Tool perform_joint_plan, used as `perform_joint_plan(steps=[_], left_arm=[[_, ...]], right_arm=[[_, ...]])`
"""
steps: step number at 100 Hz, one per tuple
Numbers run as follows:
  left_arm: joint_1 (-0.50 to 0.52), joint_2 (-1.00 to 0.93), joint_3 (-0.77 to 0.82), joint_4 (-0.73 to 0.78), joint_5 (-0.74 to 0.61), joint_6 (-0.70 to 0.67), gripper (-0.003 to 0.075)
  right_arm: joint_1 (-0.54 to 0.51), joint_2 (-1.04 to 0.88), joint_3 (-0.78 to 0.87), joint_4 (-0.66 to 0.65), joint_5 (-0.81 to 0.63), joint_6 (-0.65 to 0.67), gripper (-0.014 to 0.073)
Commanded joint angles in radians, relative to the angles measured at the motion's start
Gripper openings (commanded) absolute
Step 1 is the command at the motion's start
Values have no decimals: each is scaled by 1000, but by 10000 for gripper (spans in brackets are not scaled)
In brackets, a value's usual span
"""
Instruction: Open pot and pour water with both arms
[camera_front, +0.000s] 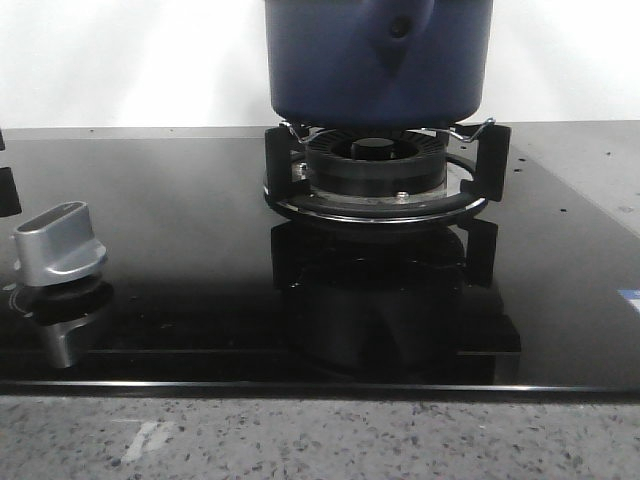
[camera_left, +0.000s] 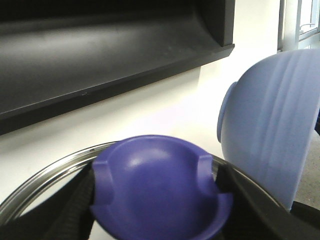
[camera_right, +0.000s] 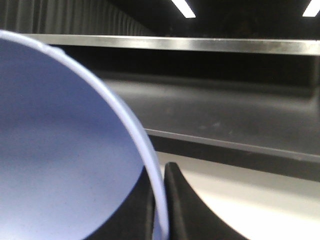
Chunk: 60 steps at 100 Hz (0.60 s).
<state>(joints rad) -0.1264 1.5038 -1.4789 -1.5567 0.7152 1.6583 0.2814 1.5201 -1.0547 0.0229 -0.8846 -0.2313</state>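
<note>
**Pot on the burner, lid and bowl held up**

In the front view the pot (camera_front: 378, 60) sits on the black burner grate (camera_front: 385, 175) at the back of the glossy black cooktop (camera_front: 180, 260). Its dark-blue straight wall fills the top of the frame, and its tapering handle stub with a small round hole points toward the camera. The top of the pot is cut off by the frame, so its opening cannot be seen. A silver control knob (camera_front: 60, 243) stands on the cooktop to the left, well apart from the burner. A speckled grey desk (camera_front: 400, 440) edge runs along the front.

The left wrist view shows the left hand (camera_left: 160, 200) closed on a dark-blue lid knob (camera_left: 157, 185), its black fingers (camera_left: 70, 215) pressing on either side of it. A shiny metal lid rim (camera_left: 45, 175) curves around behind the knob. A pale blue rounded bowl (camera_left: 272, 125) hangs close beside the lid.

In the right wrist view the right hand (camera_right: 162, 205) pinches the thin rim of that pale blue bowl (camera_right: 60, 150), with a dark finger on each side of the rim. A dark range hood (camera_right: 210, 110) lies behind.
</note>
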Motion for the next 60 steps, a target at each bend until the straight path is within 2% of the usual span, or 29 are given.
perform_joint_plan(steps=[1,60], left_arm=[[0,-51,-36,-88,4,-2,347],[0,-51,-36,-88,13,-2,347]], right_arm=[[-2,-47,-24,-6,-103,-2,-47],[-2,-53,-24,-6,-114,-2,-47]])
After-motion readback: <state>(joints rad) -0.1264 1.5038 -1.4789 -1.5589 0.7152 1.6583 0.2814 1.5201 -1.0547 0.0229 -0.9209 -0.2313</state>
